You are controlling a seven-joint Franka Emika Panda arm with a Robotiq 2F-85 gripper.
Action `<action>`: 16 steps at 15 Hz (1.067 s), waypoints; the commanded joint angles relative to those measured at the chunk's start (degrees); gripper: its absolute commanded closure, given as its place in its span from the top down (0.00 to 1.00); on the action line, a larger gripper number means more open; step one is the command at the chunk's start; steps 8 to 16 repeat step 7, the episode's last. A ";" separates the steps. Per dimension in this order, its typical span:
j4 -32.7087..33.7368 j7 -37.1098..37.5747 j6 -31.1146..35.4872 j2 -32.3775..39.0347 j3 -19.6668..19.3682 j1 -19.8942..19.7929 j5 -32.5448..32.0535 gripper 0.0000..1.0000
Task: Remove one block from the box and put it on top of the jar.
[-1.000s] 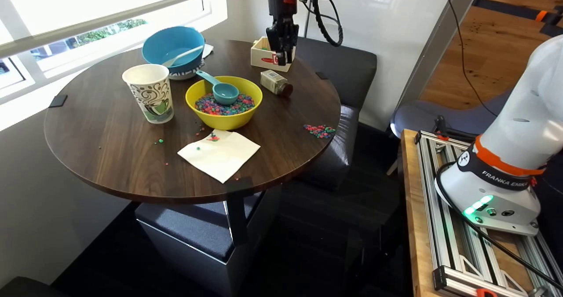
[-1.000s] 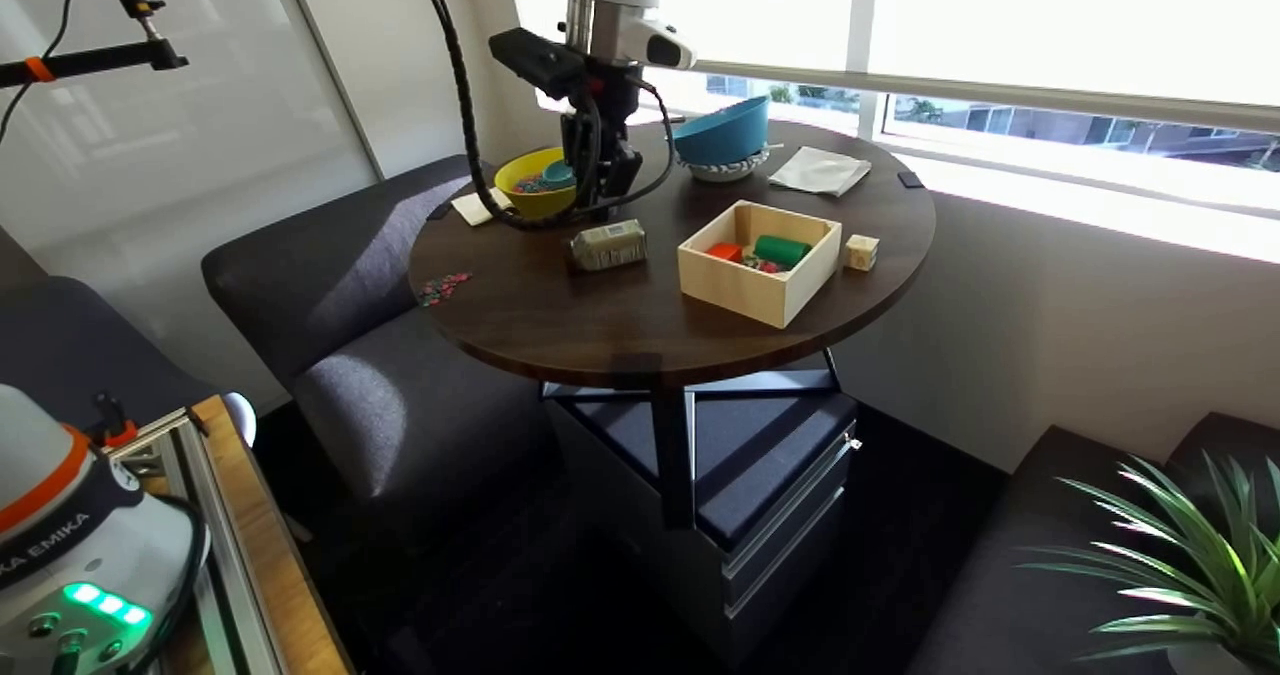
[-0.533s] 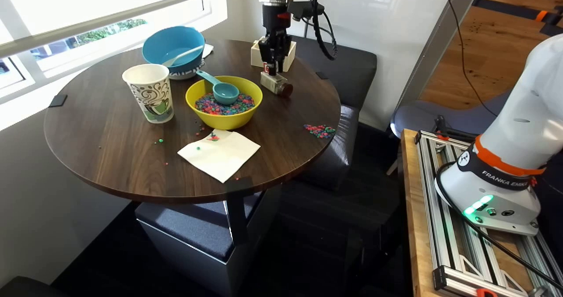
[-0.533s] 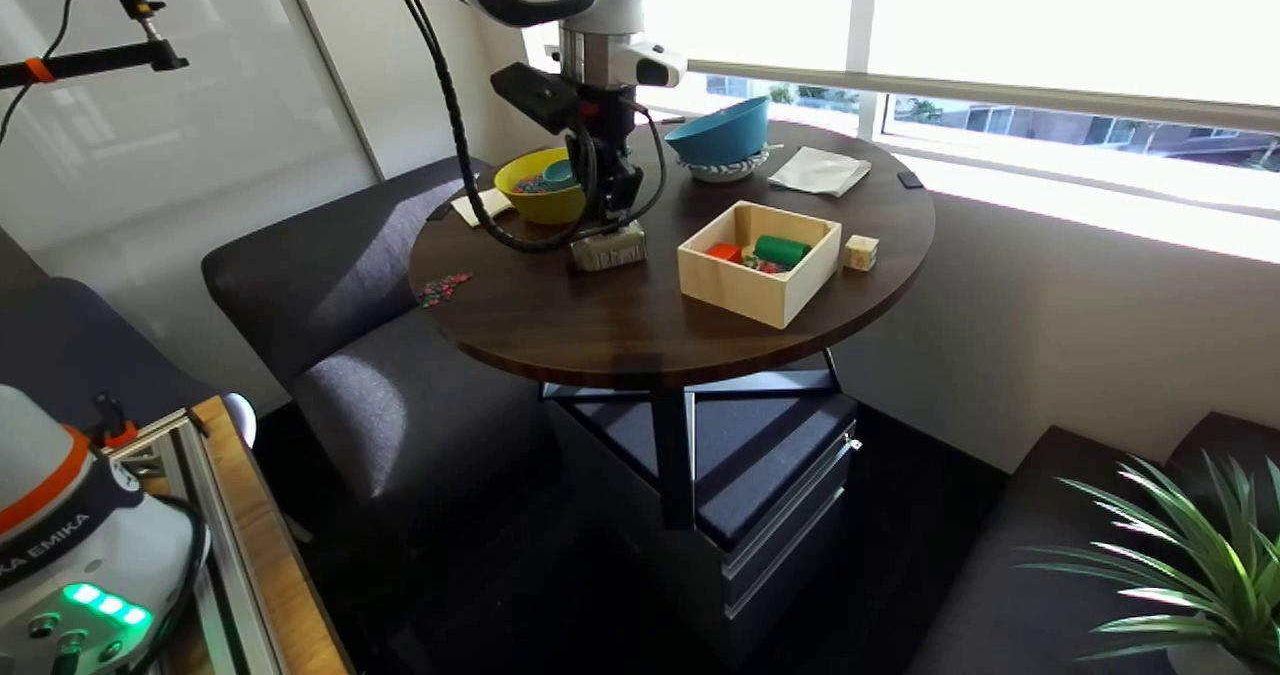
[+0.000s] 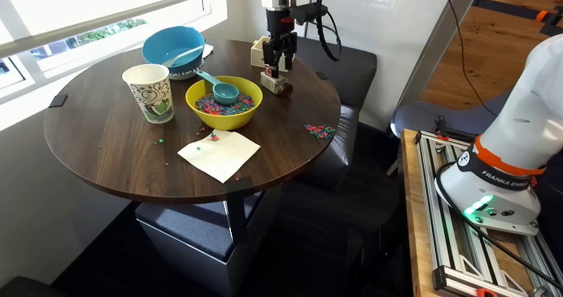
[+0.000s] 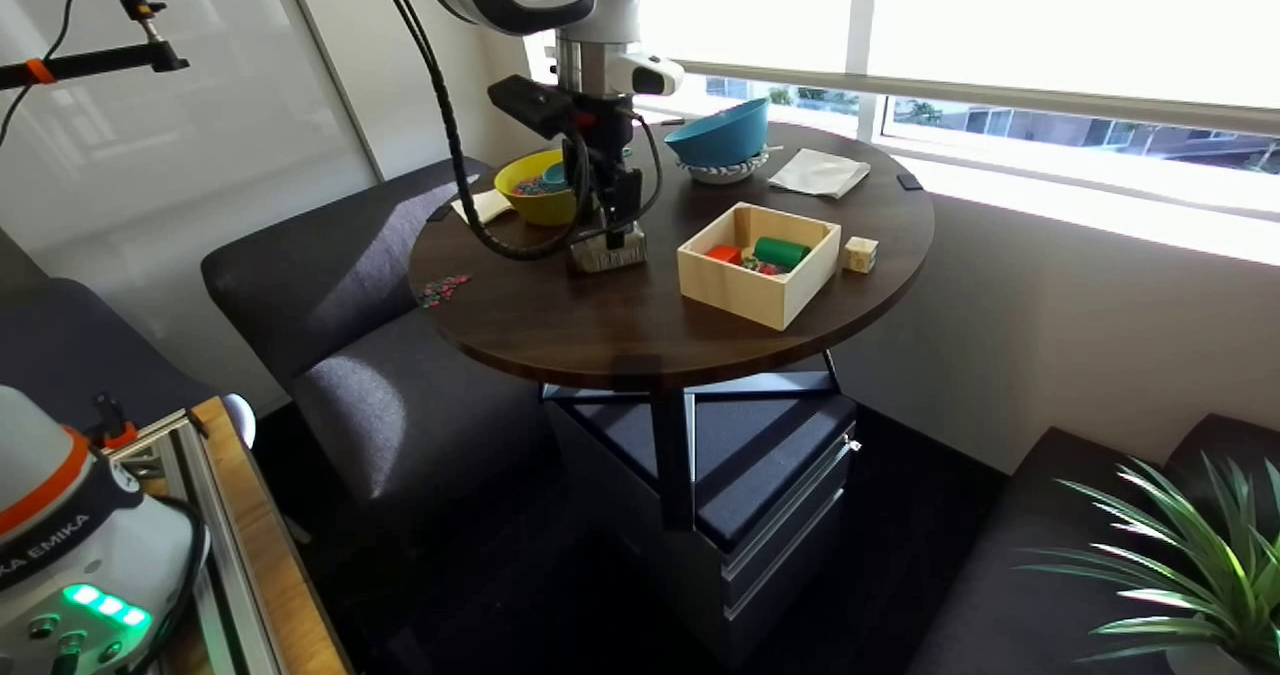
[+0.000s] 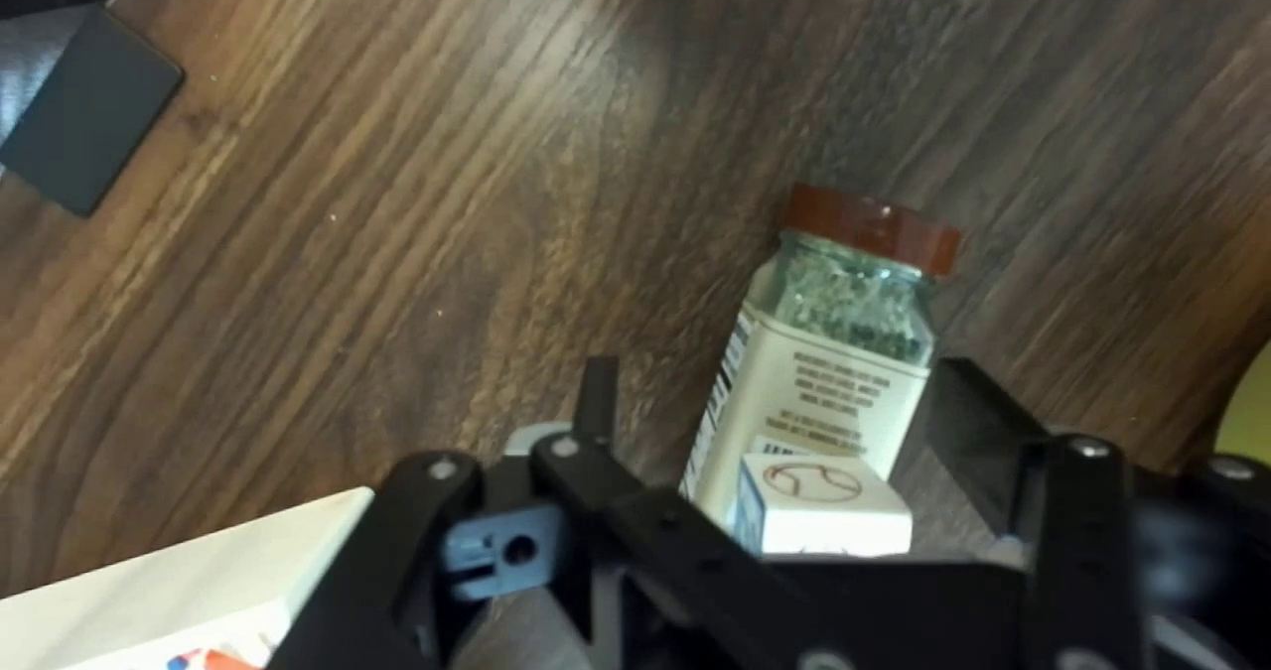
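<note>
In the wrist view, a pale, sharp-edged block is seen resting on the label of the glass jar, which is laid on its side. The black gripper is spread wide, a finger at either side of the jar, and nothing is held. In an exterior view, a red mark is shown on the block, beside the fingers; a printed paper cup, outside the wrist view, is included. In an exterior view, the pale-wood box is seen into: a smooth green cylinder and a red piece are contained, and a loose cube is set just beside it.
</note>
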 commanded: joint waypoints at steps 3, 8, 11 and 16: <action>-0.28 -11.38 -9.69 -7.91 -0.46 -3.42 6.51 1.00; 1.29 -13.29 -9.51 -8.48 -1.88 -3.69 6.92 1.00; 1.29 -13.29 -9.51 -8.48 -1.88 -3.69 6.92 1.00; 1.29 -13.29 -9.51 -8.48 -1.88 -3.69 6.92 1.00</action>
